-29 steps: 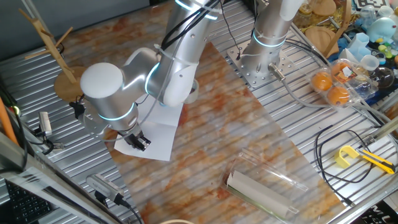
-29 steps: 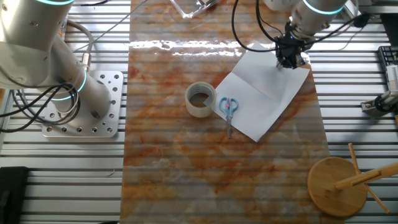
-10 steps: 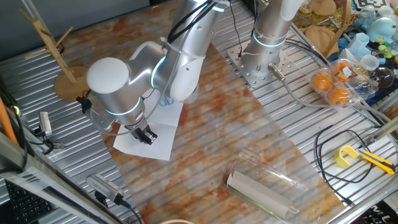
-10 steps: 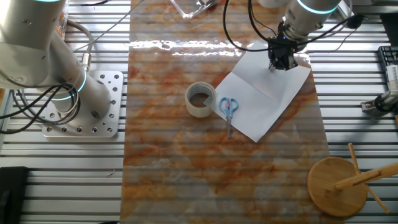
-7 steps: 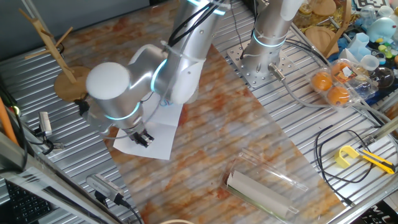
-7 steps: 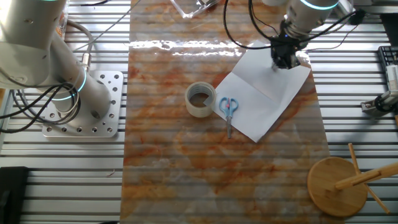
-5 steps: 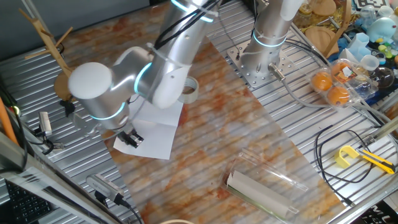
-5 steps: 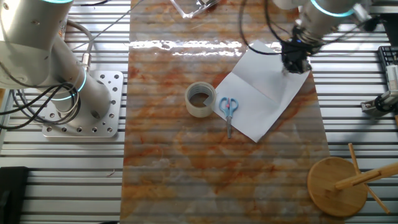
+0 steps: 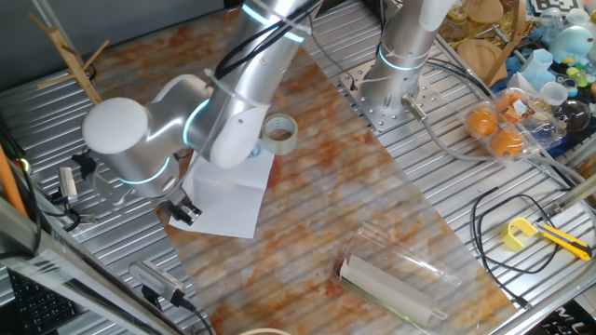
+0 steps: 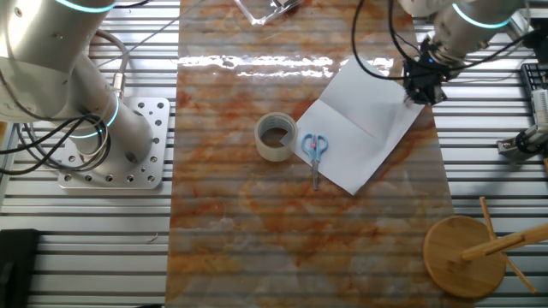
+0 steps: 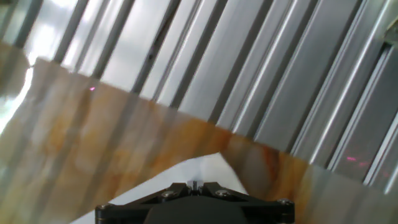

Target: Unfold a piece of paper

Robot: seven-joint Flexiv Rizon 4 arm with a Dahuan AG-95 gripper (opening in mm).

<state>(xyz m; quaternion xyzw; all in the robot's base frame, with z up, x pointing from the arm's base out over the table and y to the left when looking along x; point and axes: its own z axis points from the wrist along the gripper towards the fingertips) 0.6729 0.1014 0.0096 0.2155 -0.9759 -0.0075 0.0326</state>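
The piece of paper (image 10: 364, 124) is a white sheet lying flat on the marbled mat, with a crease across it; it also shows in the one fixed view (image 9: 228, 200). My gripper (image 10: 421, 90) hangs over the paper's corner nearest the mat's edge, and it shows in the one fixed view (image 9: 183, 211) too. In the hand view the gripper (image 11: 194, 186) has its jaws pressed together, with the white paper corner (image 11: 208, 163) just ahead of them. I cannot tell whether the tips touch the paper.
A grey tape roll (image 10: 276, 137) and blue-handled scissors (image 10: 315, 150) lie by the paper's other edge. A wooden stand (image 10: 467, 255) is near one mat corner. A beige rolled sheet in clear plastic (image 9: 391, 279) lies farther off. A second arm's base (image 10: 111, 145) stands beside the mat.
My gripper has moved from above the paper's inner part out to its corner by the mat's edge. The paper, tape and scissors have not moved.
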